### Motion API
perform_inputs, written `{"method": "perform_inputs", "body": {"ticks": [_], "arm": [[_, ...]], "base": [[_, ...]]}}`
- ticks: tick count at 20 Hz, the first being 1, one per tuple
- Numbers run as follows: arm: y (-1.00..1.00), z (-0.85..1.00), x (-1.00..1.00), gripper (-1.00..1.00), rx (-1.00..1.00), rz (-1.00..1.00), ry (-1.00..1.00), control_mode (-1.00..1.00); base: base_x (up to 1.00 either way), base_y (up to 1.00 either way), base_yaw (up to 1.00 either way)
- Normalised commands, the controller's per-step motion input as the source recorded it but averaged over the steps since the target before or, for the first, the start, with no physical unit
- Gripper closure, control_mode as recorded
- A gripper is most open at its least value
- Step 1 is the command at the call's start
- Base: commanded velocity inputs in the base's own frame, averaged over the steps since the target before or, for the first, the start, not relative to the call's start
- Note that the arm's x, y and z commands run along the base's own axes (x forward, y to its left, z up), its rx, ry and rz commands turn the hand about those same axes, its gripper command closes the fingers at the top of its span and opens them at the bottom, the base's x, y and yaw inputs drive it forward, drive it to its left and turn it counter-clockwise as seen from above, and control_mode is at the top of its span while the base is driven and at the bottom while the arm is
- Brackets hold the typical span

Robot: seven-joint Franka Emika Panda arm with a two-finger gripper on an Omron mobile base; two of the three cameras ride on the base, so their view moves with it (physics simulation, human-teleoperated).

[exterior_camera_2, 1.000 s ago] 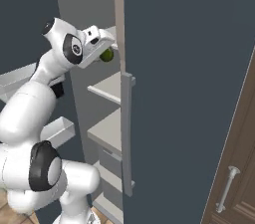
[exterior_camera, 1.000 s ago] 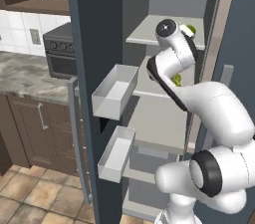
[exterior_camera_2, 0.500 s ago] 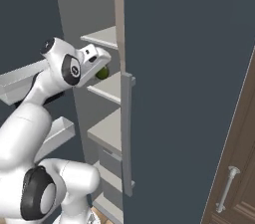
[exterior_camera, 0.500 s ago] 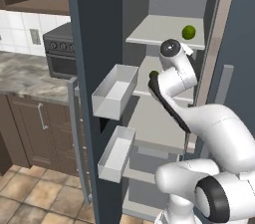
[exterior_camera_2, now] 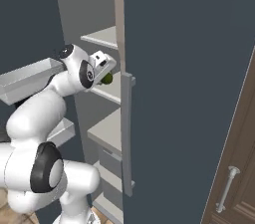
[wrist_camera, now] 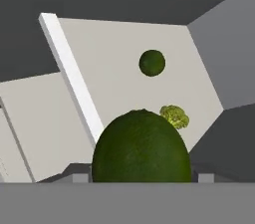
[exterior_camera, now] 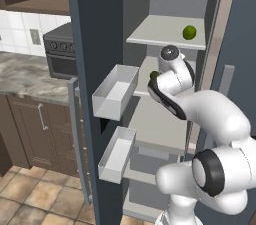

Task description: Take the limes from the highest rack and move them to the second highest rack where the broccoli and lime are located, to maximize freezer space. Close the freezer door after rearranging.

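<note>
Your gripper (wrist_camera: 141, 178) is pinching a lime (wrist_camera: 141, 147) between its fingertips; in the hand view that held lime bulks up close at the bottom, with the second highest rack (wrist_camera: 119, 63) tilted behind it. On that rack you see another lime (wrist_camera: 152, 62) lying further in and a small broccoli (wrist_camera: 175, 116) just beyond the held lime, nearer the rack's back corner. In the left base view your arm reaches into the open freezer, hand at the level of the second highest rack (exterior_camera: 150, 71), and a bit of the lime (exterior_camera: 154, 75) lying on that rack peeks out left of the wrist. Above it, the highest rack (exterior_camera: 160, 31) carries one lime (exterior_camera: 189, 32) near its right side, well apart from your hand. In the right base view the gripper (exterior_camera_2: 105, 74) sits just left of the freezer door (exterior_camera_2: 179, 68) edge, with the held lime (exterior_camera_2: 107, 78) showing green below the white hand, over the front of the second highest rack. The door stands open; its two white door bins (exterior_camera: 116, 89) hang on the inner side, left of the racks. A stove (exterior_camera: 62, 51) and a stone counter (exterior_camera: 30, 74) lie left of the freezer.
</note>
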Motion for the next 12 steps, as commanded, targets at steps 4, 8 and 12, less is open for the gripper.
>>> {"method": "perform_inputs", "body": {"ticks": [4,8,12], "arm": [[0.00,-0.53,0.58,1.00,-0.07,0.07,0.03,-1.00],[0.00,-0.48,0.60,1.00,-0.04,0.05,0.04,-1.00],[0.00,-0.42,0.63,1.00,0.00,0.01,0.05,-1.00]], "base": [[0.00,0.00,0.00],[0.00,0.00,0.00],[0.00,0.00,0.00]]}}
